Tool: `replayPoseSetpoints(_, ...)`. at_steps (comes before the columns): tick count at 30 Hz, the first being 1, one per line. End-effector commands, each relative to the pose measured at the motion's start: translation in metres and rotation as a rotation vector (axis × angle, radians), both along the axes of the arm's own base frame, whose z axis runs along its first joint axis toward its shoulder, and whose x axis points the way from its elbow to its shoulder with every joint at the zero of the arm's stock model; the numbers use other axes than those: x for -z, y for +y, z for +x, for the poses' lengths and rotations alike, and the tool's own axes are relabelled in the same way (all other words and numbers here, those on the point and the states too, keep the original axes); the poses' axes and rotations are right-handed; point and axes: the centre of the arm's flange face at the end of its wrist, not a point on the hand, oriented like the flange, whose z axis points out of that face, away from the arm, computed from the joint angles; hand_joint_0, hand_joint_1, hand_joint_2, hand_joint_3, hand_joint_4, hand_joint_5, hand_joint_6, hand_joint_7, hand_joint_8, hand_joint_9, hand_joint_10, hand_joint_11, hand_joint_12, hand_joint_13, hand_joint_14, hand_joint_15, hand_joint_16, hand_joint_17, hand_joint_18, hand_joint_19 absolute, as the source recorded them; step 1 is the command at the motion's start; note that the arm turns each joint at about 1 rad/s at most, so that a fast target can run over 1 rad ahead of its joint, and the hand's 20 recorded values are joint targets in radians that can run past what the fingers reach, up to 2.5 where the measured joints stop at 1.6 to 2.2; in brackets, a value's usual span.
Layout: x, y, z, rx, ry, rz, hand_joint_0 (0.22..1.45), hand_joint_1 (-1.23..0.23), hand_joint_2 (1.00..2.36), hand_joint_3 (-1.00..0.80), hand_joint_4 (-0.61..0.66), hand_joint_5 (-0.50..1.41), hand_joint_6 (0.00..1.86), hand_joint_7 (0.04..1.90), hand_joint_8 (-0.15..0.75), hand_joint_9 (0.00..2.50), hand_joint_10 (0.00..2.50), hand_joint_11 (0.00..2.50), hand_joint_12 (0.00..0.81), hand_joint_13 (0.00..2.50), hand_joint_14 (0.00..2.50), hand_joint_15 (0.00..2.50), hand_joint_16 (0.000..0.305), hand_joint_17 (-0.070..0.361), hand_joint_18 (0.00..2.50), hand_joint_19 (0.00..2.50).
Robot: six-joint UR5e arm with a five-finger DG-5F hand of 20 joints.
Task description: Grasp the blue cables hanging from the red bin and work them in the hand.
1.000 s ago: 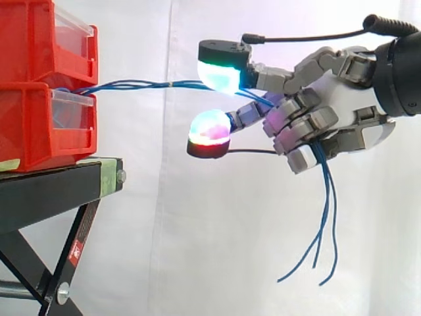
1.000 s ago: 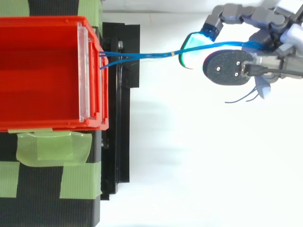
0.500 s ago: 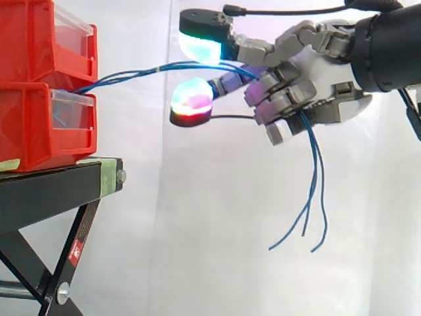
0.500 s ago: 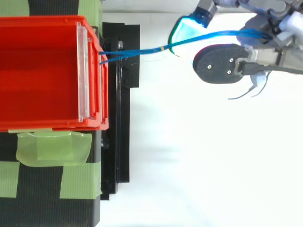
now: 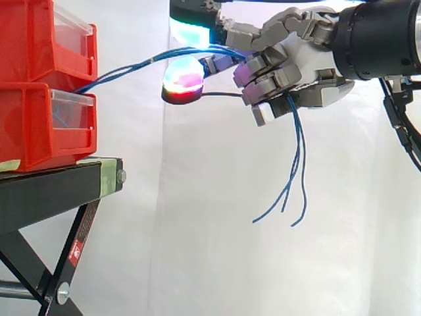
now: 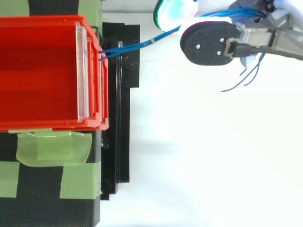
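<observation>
A white curtain hangs in soft vertical folds across the back, brightly and evenly lit. At the left stands a black bench on crossed legs — a bolt shows at its front corner. Seen from above, strips of green tape cross its dark top, and a white surface spreads beside it.

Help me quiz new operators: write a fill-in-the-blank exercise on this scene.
1. The thin blue cables run from the stacked red plastic bins to the robot's ____.
2. Their loose ends hang ____ the hand.
3. The metal stand under the bins is ____.
Missing words: hand, below, black.
</observation>
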Motion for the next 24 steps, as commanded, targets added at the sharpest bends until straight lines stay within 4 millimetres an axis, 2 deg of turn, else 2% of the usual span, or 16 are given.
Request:
replayPoseSetpoints(1, -0.0005, -0.0008, 0.0008, -0.001, 0.000, -0.008, 0.91, -0.62, 1.01, -0.82, 0.12, 0.17, 0.29, 1.28, 0.455, 1.81, 2.50, 2.50, 0.533, 1.89, 2.50, 1.40, 0.203, 0.153, 2.50, 0.76)
replayPoseSetpoints(9, -0.0015, 0.0013, 0.0021, -0.001, -0.002, -0.020, 0.89, -0.63, 1.00, -0.89, 0.13, 0.15, 0.33, 1.28, 0.455, 1.81, 2.50, 2.50, 0.533, 1.89, 2.50, 1.40, 0.203, 0.153, 2.50, 0.76)
replayPoseSetpoints(17, 0.0018, 0.0036, -0.0016, -0.017, 0.039, -0.026, 0.93, -0.65, 1.01, -0.71, 0.12, 0.14, 0.45, 1.24, 0.455, 1.81, 2.50, 2.50, 0.533, 1.89, 2.50, 1.40, 0.203, 0.153, 2.50, 0.76)
replayPoseSetpoints(21, 0.0022, 0.0049, -0.0017, -0.025, 0.045, -0.028, 0.93, -0.65, 1.02, -0.56, 0.12, 0.09, 0.64, 1.19, 0.455, 1.81, 2.50, 2.50, 0.533, 1.89, 2.50, 1.40, 0.203, 0.153, 2.50, 0.76)
replayPoseSetpoints(24, 0.0027, 0.0069, -0.0020, -0.033, 0.054, -0.033, 0.93, -0.64, 1.02, -0.57, 0.13, 0.09, 0.66, 1.18, 0.455, 1.81, 2.50, 2.50, 0.533, 1.89, 2.50, 1.40, 0.203, 0.153, 2.50, 0.76)
